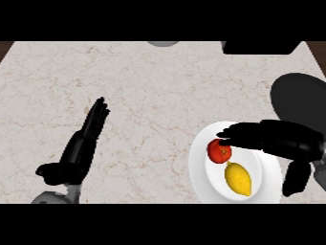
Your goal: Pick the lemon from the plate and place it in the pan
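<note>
A yellow lemon (239,179) lies on the white plate (202,174) at the lower right, just below a red tomato (220,151). My right hand (278,139) hovers over the plate's upper right part, fingers stretched left with their tips above the tomato and the thumb hanging down beside the plate; it holds nothing. The dark round pan (306,104) sits at the right edge, just beyond the plate. My left hand (84,139) rests open at the lower left, fingers pointing up, far from the plate.
A marble counter (137,86) fills the view. A dark box-like object (262,47) stands at the far edge on the right, and a grey rounded object (164,43) shows at the far edge in the middle.
</note>
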Action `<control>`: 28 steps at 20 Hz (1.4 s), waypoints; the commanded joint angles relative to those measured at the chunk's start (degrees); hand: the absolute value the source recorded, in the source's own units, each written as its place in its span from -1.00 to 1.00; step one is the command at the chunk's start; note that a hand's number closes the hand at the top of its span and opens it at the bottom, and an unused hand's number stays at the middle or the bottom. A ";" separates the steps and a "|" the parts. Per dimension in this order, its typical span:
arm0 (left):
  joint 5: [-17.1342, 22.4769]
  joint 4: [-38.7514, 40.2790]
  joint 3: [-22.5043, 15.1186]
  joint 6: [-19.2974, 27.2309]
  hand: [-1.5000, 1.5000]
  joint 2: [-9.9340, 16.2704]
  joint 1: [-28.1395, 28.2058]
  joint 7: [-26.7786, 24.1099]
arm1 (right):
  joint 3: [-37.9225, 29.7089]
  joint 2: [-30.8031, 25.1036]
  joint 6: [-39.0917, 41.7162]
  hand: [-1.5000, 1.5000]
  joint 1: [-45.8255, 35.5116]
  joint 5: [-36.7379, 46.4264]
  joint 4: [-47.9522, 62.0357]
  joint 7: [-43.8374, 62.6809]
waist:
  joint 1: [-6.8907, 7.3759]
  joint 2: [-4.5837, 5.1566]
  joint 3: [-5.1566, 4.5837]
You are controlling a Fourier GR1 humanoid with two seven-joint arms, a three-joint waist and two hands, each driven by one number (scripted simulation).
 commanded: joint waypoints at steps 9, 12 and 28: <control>-2.73 0.06 2.21 -0.73 0.00 -3.29 -0.24 2.78 | 0.50 3.12 -1.79 -1.00 7.89 17.21 -1.74 -0.82 | -0.73 -0.08 0.02; -0.92 2.22 5.73 -4.65 0.00 -2.21 -2.12 0.92 | 1.61 10.19 0.44 -1.00 4.18 21.23 2.59 2.27 | -0.49 0.00 0.00; -6.20 0.01 6.20 -6.34 0.00 -5.88 2.68 -0.15 | -4.82 20.13 0.43 -1.00 3.71 31.14 14.40 -2.64 | -0.29 0.04 0.01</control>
